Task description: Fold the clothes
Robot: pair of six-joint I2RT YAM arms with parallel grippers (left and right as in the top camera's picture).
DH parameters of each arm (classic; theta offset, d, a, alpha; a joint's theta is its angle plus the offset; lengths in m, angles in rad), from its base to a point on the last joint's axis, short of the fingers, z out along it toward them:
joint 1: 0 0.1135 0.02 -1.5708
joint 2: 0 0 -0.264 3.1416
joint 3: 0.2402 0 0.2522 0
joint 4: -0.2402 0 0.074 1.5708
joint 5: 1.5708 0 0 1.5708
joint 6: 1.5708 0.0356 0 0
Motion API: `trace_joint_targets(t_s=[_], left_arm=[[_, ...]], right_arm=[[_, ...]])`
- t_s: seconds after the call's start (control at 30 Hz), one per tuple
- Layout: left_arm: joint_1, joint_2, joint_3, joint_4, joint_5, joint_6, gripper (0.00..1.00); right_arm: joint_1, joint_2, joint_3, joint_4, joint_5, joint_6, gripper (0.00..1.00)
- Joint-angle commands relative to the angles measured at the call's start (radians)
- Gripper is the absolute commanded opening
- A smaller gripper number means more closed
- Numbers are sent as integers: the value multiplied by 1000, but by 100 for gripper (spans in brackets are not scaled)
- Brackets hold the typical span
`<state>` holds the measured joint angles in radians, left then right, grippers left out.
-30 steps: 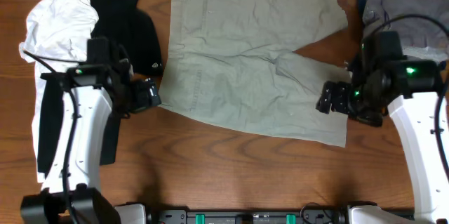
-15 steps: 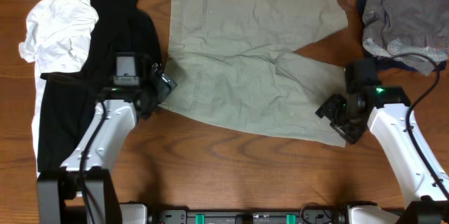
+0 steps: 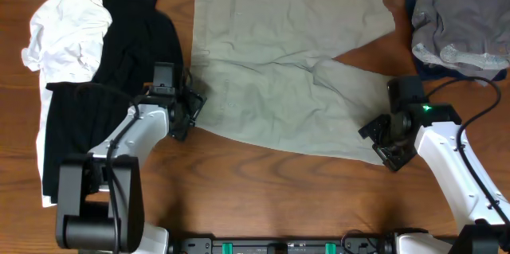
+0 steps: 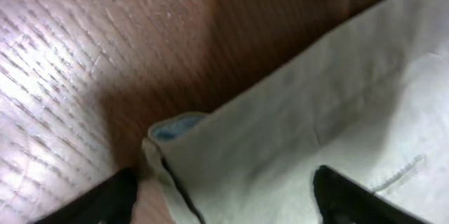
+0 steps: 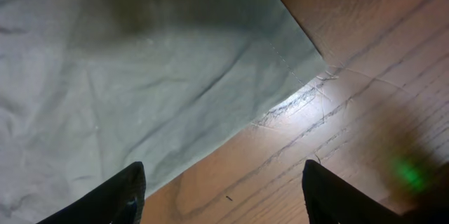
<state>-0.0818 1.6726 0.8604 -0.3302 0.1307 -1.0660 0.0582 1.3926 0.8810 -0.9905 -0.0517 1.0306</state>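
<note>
Khaki shorts [image 3: 279,63] lie spread flat mid-table, waistband left, legs right. Left gripper [image 3: 187,112] sits low at the near waistband corner [image 4: 168,129], jaws wide, holding nothing. Right gripper [image 3: 384,138] sits low at the near leg hem [image 5: 280,76], jaws wide as well. Judgement: 2 corner pinches are wanted. Slide a finger under each edge, catch both layers, then close together.

Left gripper [image 3: 188,109] has slid toward 3 o'clock, reaching the 8 o'clock corner of the shorts [image 3: 279,71]. Right gripper [image 3: 382,138] has dropped toward 6 o'clock, to their 4 o'clock hem corner.
</note>
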Motion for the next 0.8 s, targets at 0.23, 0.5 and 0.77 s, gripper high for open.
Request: trace_joint_targets(t_s=[0.23, 0.5, 0.77], left_arm=[[0, 81, -6, 52, -19, -13, 6], [0, 82, -6, 56, -19, -13, 6], [0, 82, -6, 56, -19, -13, 6]], right_arm=[[62, -3, -8, -66, 11, 21, 67], [80, -3, -63, -80, 11, 211, 60], [80, -3, -180, 86, -4, 422, 50]])
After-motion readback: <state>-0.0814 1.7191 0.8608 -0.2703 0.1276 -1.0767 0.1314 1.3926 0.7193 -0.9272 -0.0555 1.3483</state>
